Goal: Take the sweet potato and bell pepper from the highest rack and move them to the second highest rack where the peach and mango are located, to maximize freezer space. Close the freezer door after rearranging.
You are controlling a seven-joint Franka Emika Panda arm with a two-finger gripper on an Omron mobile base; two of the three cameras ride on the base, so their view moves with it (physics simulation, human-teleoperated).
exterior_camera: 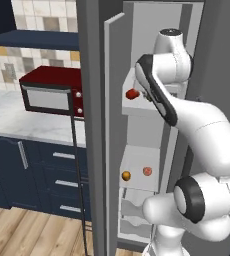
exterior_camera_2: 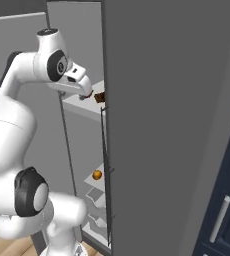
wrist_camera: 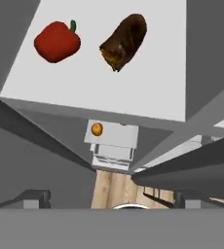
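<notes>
The highest rack (wrist_camera: 99, 92) carries a red bell pepper (wrist_camera: 57, 41) with a dark brown sweet potato (wrist_camera: 124, 41) lying beside it. My gripper (wrist_camera: 112, 198) hovers short of the rack's front edge, open, nothing between its fingertips (wrist_camera: 36, 197). Far below, the orange mango (wrist_camera: 97, 129) rests on the second highest rack (wrist_camera: 115, 137). In the left base view the bell pepper (exterior_camera: 132, 93) sits just left of my hand, while mango (exterior_camera: 126, 175) and pinkish peach (exterior_camera: 147, 171) lie on the lower slab. The freezer door (exterior_camera: 94, 150) stands swung open, its handle (exterior_camera: 77, 165) toward the room. The sweet potato (exterior_camera_2: 100, 97) peeks out beside my hand.
White wavy-fronted drawers (exterior_camera: 134, 210) sit under the second rack. A red microwave (exterior_camera: 52, 92) stands on the marble counter (exterior_camera: 17, 120) left of the door, above dark blue drawers (exterior_camera: 57, 175). A tall grey panel (exterior_camera_2: 162, 125) closes off the freezer's right side.
</notes>
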